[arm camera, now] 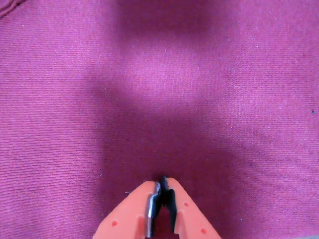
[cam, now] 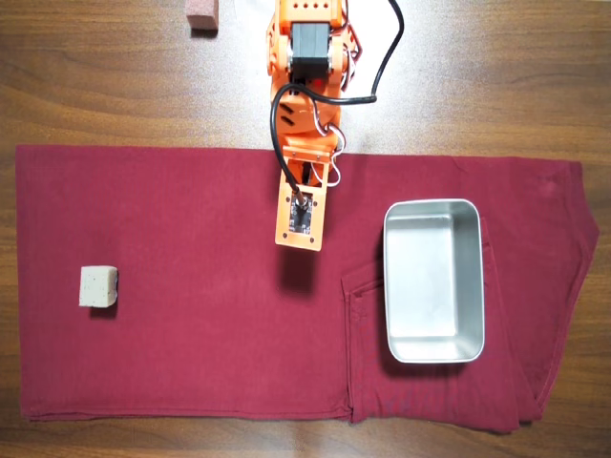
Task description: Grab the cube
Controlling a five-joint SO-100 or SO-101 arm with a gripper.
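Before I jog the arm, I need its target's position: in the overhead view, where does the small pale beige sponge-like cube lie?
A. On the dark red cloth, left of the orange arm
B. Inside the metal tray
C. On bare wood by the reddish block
A: the cube rests on the dark red cloth, far left of the arm's gripper; the metal tray holds nothing.

Close view looking down on a dark red woven cloth (arm camera: 209, 89) that fills nearly the whole frame. An orange claw (arm camera: 162, 191) enters from the bottom edge, centred. Its two tapered fingers (arm camera: 134, 209) meet at the tips, with dark inner pads pressed together and nothing between them. A soft shadow darkens the cloth around and above the claw.
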